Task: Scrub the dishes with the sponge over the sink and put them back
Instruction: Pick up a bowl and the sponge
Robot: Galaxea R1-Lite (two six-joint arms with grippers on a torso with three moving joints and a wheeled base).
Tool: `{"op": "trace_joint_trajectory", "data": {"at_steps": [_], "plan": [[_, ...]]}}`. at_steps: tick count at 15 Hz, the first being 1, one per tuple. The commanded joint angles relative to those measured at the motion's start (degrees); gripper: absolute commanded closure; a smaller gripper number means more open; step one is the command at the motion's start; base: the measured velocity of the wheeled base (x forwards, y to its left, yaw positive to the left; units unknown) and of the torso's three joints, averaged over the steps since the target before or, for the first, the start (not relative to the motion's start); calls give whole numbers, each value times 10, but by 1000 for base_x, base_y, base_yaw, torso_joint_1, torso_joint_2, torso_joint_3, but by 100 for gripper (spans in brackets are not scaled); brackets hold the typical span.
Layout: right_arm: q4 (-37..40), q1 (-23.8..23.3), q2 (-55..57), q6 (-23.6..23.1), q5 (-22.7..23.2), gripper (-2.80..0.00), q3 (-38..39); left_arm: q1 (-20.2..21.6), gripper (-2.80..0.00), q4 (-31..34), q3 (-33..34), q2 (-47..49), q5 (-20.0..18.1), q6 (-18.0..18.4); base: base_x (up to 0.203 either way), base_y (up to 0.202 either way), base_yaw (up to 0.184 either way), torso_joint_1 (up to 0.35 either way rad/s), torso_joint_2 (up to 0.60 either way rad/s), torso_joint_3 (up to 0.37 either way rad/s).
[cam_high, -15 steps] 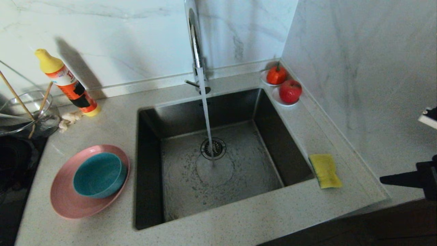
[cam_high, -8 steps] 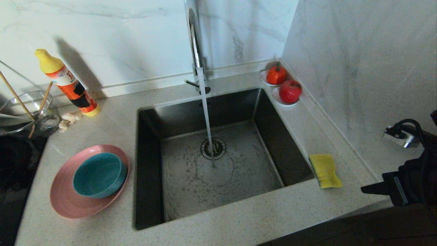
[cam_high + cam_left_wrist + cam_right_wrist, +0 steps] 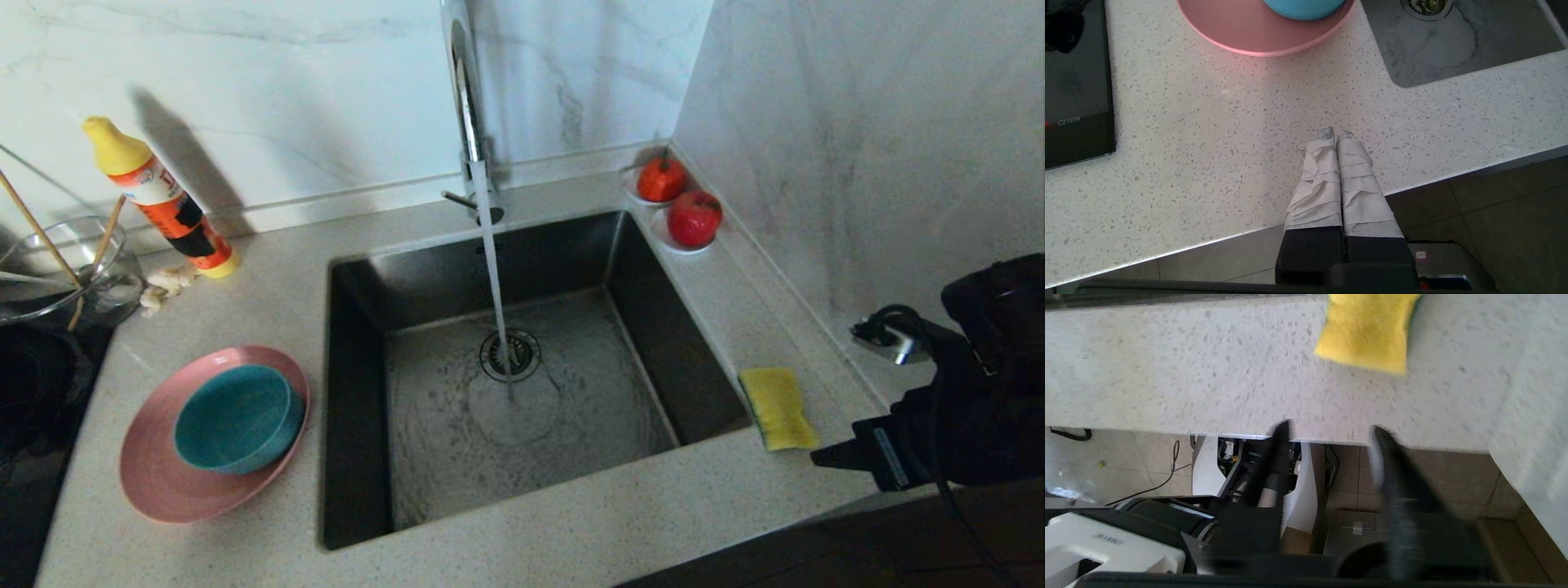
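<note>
**me:** Since a second ago my right gripper point(image 3: 820, 457) has slid in from the edge of the head view toward the counter's front right corner, and its fingers point(image 3: 1280, 435) have gone from pressed together to spread apart. Nothing between them. Everything else sits where it was.

**other:** where's the sponge then?

**me:** yellow sponge point(image 3: 777, 407) lies flat on the speckled countertop point(image 3: 571, 523), on the strip right of the sink point(image 3: 522, 384), its near end just beside my right fingertip but not touching it. Dark green layer peeks out along one edge in the right wrist view.

**other:** and the dishes?

**me:** pink plate point(image 3: 163, 482) is on the counter left of the sink, teal-blue bowl point(image 3: 237, 418) sitting in it, pushed toward the sink side. Chopsticks point(image 3: 41, 233) lean in the clear glass bowl point(image 3: 73, 278) at the far left. Tap point(image 3: 467, 106) is running, stream hitting the basin just in front of the drain strainer point(image 3: 510, 354).

**other:** left arm doing anything?

**me:** nope, parked. Left gripper point(image 3: 1335, 136) hovers over the counter's front edge, near the plate, its tape-wrapped fingers point(image 3: 1318, 179) pressed tight together, holding nothing.

**other:** other stuff around?

**me:** orange bottle with a yellow cap point(image 3: 159, 200) by the back wall, two red fruits on white saucers point(image 3: 678, 208) in the far right corner, black cooktop point(image 3: 1073, 81) left of the plate.
</note>
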Motion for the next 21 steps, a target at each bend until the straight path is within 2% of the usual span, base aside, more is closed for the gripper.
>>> {"op": "trace_joint_trajectory", "data": {"at_steps": [1,6,10,21], "plan": [[-2,2,32,-9,-1,-280,4,0,0,1,0,0,0,0,0,0,0,0,0,0],[-7,2,65,-16,-16,-280,-2,0,0,1,0,0,0,0,0,0,0,0,0,0],[-73,2,95,-21,-28,-280,-3,0,0,1,0,0,0,0,0,0,0,0,0,0],[-79,32,122,-15,-46,-280,-40,0,0,1,0,0,0,0,0,0,0,0,0,0]]}}
